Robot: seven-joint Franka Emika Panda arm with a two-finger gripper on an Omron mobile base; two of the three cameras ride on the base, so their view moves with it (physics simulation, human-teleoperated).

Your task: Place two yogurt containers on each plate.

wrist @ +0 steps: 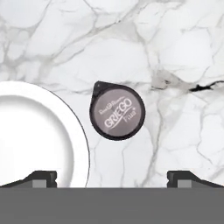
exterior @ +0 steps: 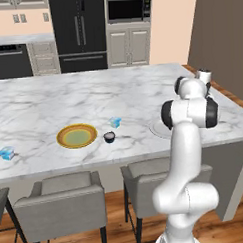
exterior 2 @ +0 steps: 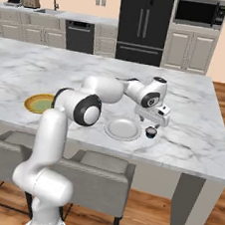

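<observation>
Arm bent low over the counter

The wide-apart gripper points down above a dark round yogurt cup, just beside the smooth white round plate on grey-veined marble counter.

The pincer hangs spread wide above a dark round yogurt cup, with bare marble surface on three sides of the cup. The white plate lies just beside the cup, narrowing clearance there.
</observation>
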